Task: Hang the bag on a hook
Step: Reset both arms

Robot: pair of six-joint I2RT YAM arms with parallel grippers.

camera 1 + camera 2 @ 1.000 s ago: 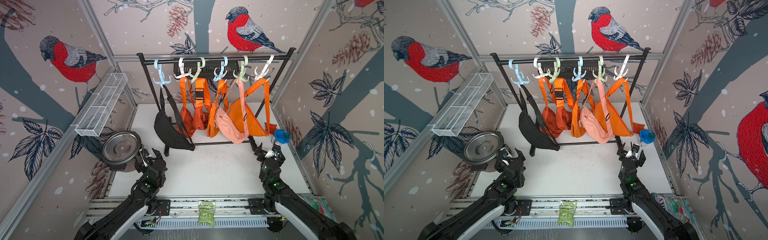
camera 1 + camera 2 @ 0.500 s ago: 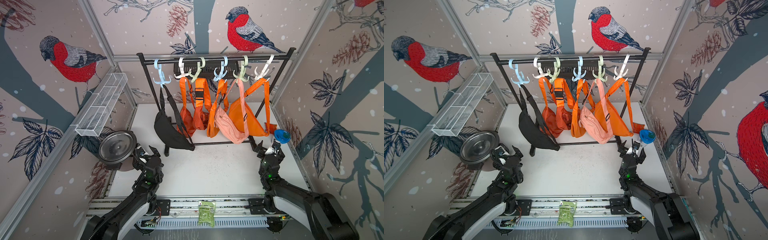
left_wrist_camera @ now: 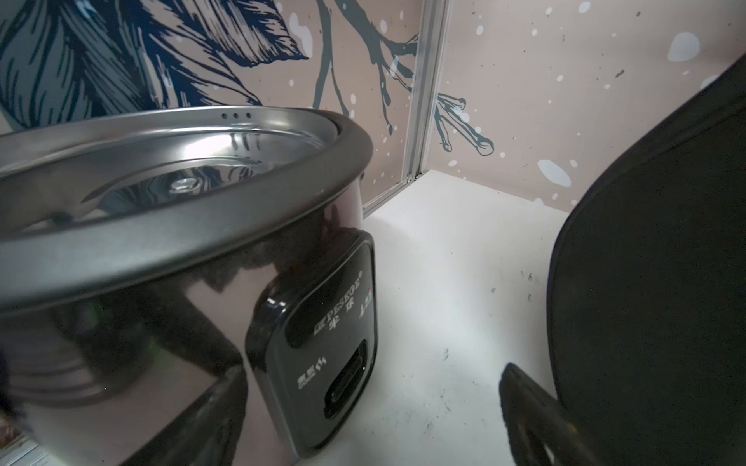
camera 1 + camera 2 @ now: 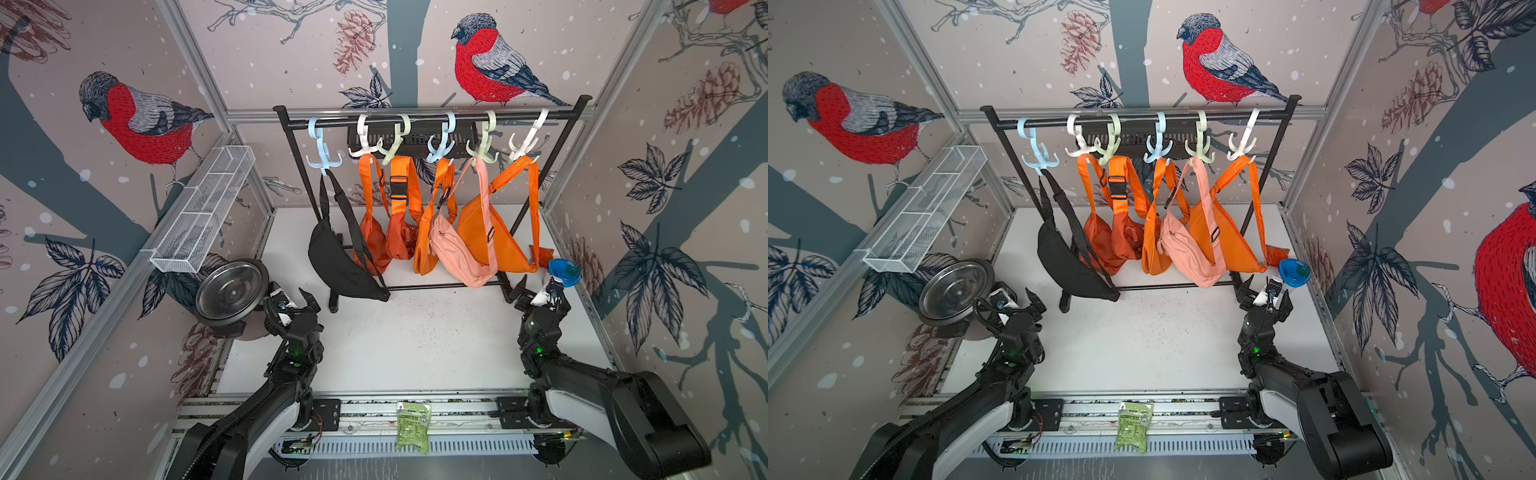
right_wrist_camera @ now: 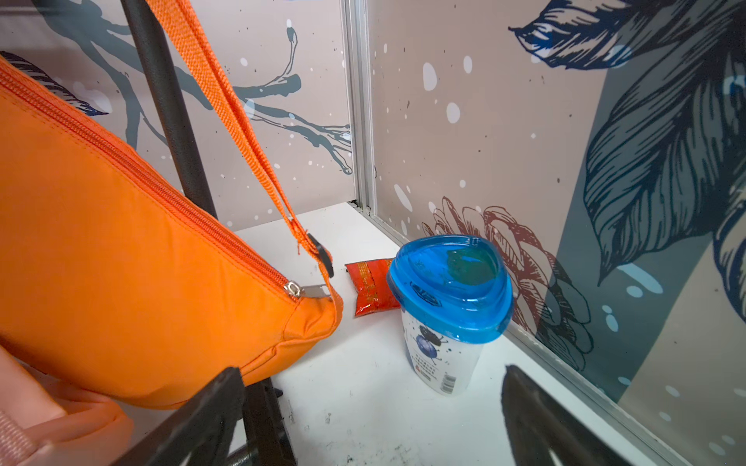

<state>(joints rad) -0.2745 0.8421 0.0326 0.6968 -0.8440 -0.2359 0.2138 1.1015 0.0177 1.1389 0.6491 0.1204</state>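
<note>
Both grippers empty, jaws wide apart: left gripper (image 4: 291,296) sits by the rice cooker (image 4: 230,291) at the worktop's (image 4: 415,340) left edge, right gripper (image 4: 538,291) by the blue-lidded cup (image 4: 563,270) at the right edge.

Every bag in view hangs on the rack (image 4: 419,120) across the back of the worktop. My guess for the task bag is the black bag (image 4: 340,266), nearest the left gripper. It hangs off the pale blue hook (image 4: 322,160) at the rack's left end, with the pouch low near the base bar. Looks done to me.

Handling, my read:
- Light, limp, matte woven fabric. The crescent pouch sags and has no rigid edge, so it folds under a pinch.
- Take hold of the strap (image 4: 347,210): flat webbing, thin enough for the jaws. Pinch high near the loop, since a pouch grab leaves the loop flopping.
- Webbing probably slides, so squeeze flat across its width.
- The hook is smooth moulded plastic with several upturned prongs. It hangs loose on the round bar, so expect swing.

Neighbours: orange bags (image 4: 486,237) in slick nylon with a zip, and a pink bag (image 4: 457,253), packed close together.
</note>
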